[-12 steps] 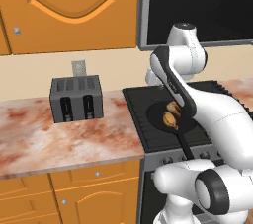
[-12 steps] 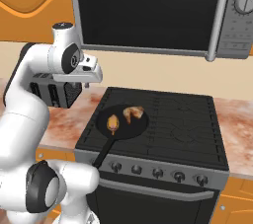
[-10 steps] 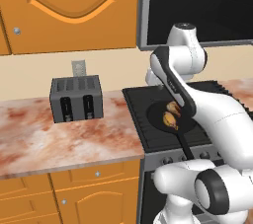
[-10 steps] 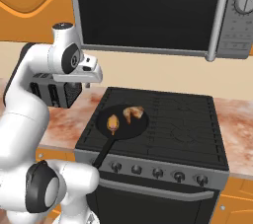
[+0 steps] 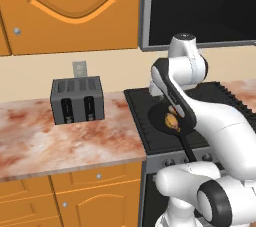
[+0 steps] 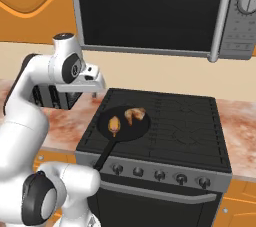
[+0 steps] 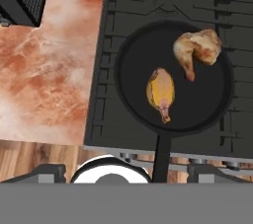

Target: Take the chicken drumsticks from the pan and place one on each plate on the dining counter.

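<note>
Hand view, two glossy golden-brown drumsticks [image 7: 161, 91] (apart) in black pan [image 7: 202, 109], end effector [image 6: 95, 82] seemingly spread.

Matt black round frying pan [image 7: 197, 104] on the ridged, dull black stove top [image 7: 148, 1]. In the pan, two glossy golden-brown roasted drumsticks [image 7: 161, 92], skin darker in patches. Left of the stove, polished reddish-and-cream marble worktop [image 7: 54, 80]; on it a ribbed dark metal toaster [image 5: 76, 99]. Below, smooth orange cabinet fronts [image 5: 75, 196].

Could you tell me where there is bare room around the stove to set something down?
The marble worktop between toaster and stove top is bare. So is the stove's right half. The pan, holding both drumsticks, crowds the front left.
</note>
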